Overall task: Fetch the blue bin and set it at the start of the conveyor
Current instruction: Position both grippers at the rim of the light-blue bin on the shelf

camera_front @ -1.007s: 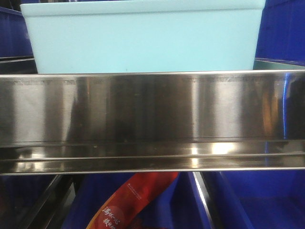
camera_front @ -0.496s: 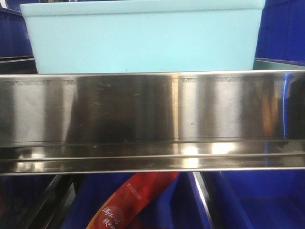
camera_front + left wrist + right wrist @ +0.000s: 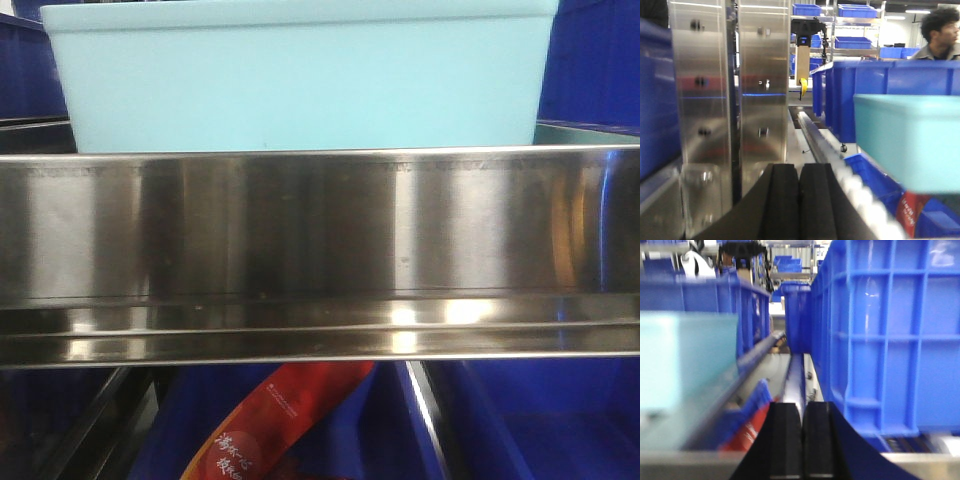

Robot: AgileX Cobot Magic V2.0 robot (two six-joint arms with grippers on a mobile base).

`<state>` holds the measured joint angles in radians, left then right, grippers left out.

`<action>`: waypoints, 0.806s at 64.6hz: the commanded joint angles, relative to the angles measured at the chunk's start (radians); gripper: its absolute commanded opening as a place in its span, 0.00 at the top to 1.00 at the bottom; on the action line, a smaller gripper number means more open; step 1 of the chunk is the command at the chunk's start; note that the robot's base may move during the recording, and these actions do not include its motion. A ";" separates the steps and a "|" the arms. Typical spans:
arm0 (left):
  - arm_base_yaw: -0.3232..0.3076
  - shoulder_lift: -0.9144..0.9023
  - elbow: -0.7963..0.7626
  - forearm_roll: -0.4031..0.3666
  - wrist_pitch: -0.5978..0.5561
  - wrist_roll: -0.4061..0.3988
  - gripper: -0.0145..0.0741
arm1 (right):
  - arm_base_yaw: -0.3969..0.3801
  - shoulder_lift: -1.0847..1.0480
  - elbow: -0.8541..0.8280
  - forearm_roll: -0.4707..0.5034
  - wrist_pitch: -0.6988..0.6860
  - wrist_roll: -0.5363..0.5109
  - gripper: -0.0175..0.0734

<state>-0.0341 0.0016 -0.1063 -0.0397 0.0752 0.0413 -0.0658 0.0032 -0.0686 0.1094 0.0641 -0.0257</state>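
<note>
a: where's the blue bin [image 3: 300,85]?
b: up behind the steel front rail [image 3: 320,230], between the two arms. the left gripper [image 3: 799,200] and right gripper [image 3: 802,440] each have their pads pressed together, holding nothing.
a: risks?
b: lifted too low, i'd guess the bin catches that rail. the right arm could bump the dark blue crate [image 3: 885,340].
a: hidden?
b: the bin's base and inside. no conveyor start in view, and the wrist views are blurry.
</note>
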 commanded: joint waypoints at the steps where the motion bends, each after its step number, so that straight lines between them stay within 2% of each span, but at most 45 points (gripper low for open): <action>1: 0.002 -0.002 -0.114 0.006 0.108 0.001 0.96 | -0.003 -0.003 -0.105 0.035 0.075 0.001 0.99; 13: 0.002 0.091 -0.334 0.006 0.287 0.001 0.96 | -0.003 0.065 -0.297 0.035 0.286 0.001 0.99; 26: 0.002 0.329 -0.548 0.006 0.461 0.001 0.96 | -0.003 0.263 -0.502 0.035 0.432 -0.004 0.99; 36: 0.002 0.513 -0.692 0.020 0.599 0.001 0.96 | -0.003 0.453 -0.671 0.035 0.602 -0.004 0.99; 42: 0.002 0.566 -0.731 0.020 0.623 0.001 0.96 | -0.003 0.529 -0.744 0.044 0.630 -0.004 0.99; 52: 0.002 0.587 -0.731 0.020 0.581 0.001 0.96 | -0.003 0.577 -0.776 0.044 0.596 -0.004 0.99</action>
<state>-0.0341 0.5831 -0.8290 -0.0183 0.6847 0.0413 -0.0658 0.5654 -0.8310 0.1538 0.6821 -0.0277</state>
